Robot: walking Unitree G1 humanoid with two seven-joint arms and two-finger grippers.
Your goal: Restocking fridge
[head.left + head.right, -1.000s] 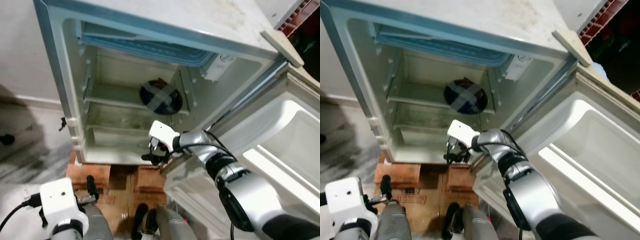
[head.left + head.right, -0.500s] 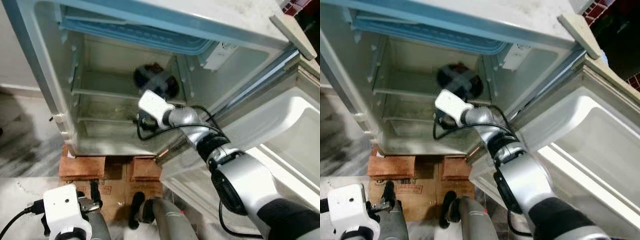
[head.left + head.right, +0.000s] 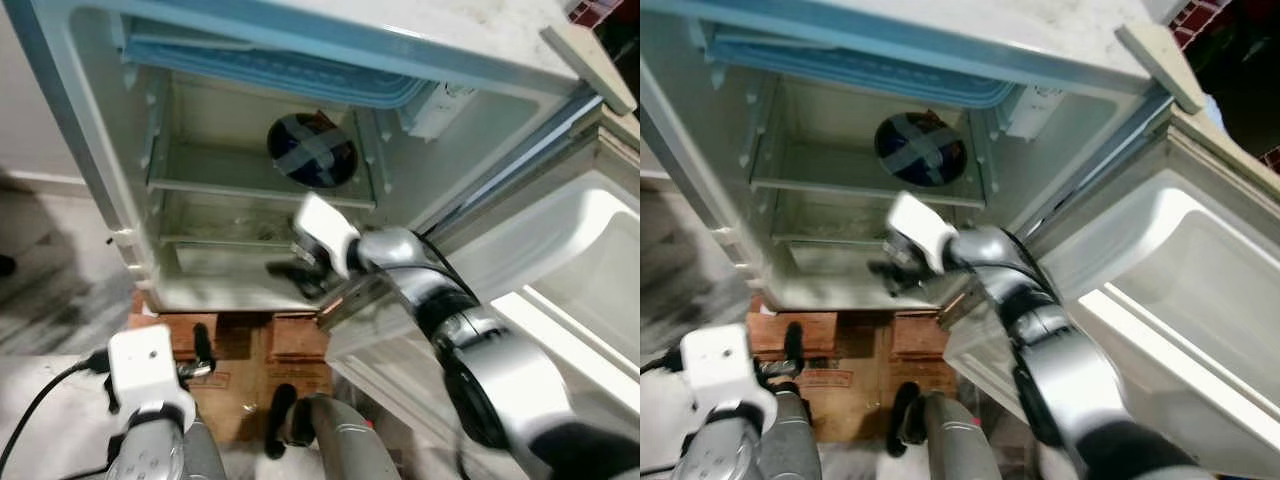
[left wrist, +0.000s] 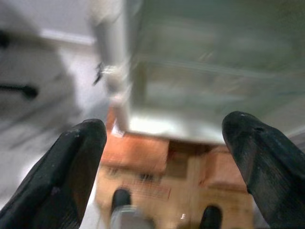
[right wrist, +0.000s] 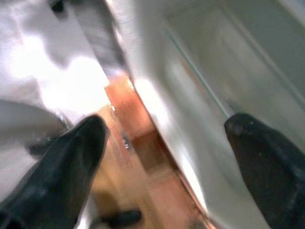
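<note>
Upper shelf, right end near back wall: dark round object (image 3: 312, 150) with grey crossed bands, sitting on the shelf (image 3: 200, 186); what it is exactly, can't tell.
Fridge: fridge (image 3: 120, 215) open, interior pale green, blue gasket strip along the top opening, lower shelf bare apart from glare.
Door: fridge door (image 3: 560, 270) swung open on the right, white inner liner with moulded bins.
Right gripper: right gripper (image 3: 295, 272) at the front edge of the fridge floor, right of centre, well below the dark round object and apart from it; image blurred here.
Right fingers: apart, nothing between them in the right wrist view; one black finger (image 5: 62, 157) on each side of the frame, fridge wall and brick-coloured blocks behind.
Right arm: silver, reaching from lower right across the door's bottom edge into the opening.
Left gripper: left gripper (image 3: 200, 350) low at the robot's left, outside the fridge, over the floor in front of the base.
Left fingers: apart, empty; left wrist view shows both black fingers (image 4: 71, 167) spread wide, fridge's lower left corner between them, blurred.
Under fridge: reddish-brown blocks (image 3: 175, 335) supporting the base, cardboard piece (image 3: 235, 385) on the floor just in front.
Floor: grey marbled floor (image 3: 50, 300) on the left, white wall skirting behind.
</note>
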